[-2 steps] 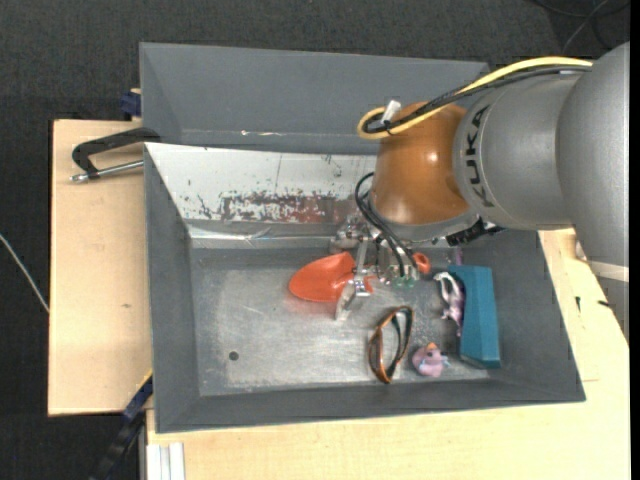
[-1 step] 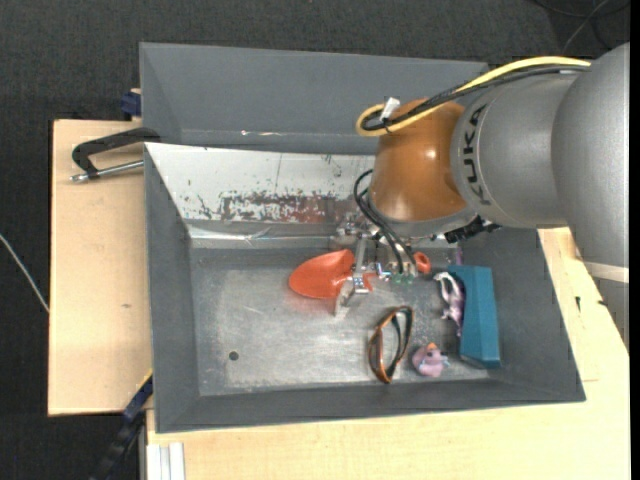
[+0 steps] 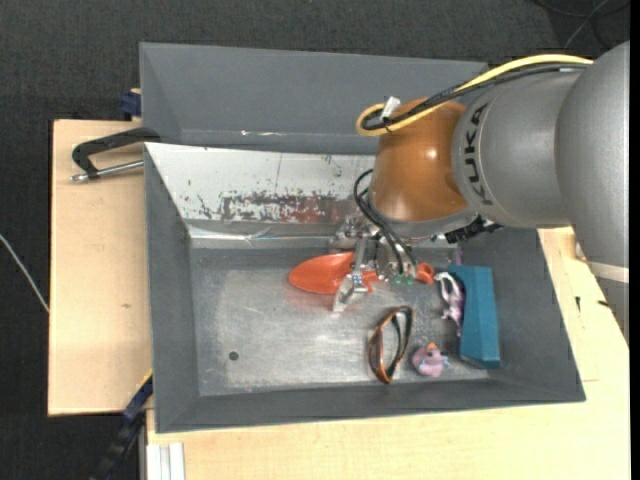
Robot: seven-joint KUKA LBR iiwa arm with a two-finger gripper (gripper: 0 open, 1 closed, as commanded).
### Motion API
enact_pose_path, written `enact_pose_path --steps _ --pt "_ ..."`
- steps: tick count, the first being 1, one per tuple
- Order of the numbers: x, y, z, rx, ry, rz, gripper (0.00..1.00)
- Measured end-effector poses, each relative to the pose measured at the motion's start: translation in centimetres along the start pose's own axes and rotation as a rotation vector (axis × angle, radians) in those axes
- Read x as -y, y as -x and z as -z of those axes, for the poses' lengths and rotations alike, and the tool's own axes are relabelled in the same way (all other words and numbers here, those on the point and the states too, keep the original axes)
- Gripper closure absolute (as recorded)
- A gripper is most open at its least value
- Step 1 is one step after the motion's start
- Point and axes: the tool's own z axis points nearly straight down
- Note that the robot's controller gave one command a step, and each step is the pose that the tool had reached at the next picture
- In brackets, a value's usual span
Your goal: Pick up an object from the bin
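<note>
My gripper [image 3: 352, 284] hangs low in the middle of the bin, under the arm's orange cover. It is at the right end of a flat orange-red oval thing [image 3: 318, 273] that lies on the bin floor; whether it touches it I cannot tell. Just right of the gripper lie small orange and green bits [image 3: 418, 274]. A brown loop [image 3: 389, 343] lies in front of it, towards the near wall.
A blue block [image 3: 479, 315] lies along the bin's right side, with a pink and white thing [image 3: 450, 295] against its left edge. A small pink thing [image 3: 430, 360] sits near the front right corner. The arm covers the bin's back right part.
</note>
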Motion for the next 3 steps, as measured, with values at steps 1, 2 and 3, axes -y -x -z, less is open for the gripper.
enact_pose_path --steps 1,2,3 --pt "0.0 0.0 0.0 0.0 0.0 0.0 1.0" --pt "-0.02 0.02 0.06 0.0 0.0 0.0 1.0" --pt "-0.02 -0.08 0.52 -0.005 -0.001 0.0 1.0"
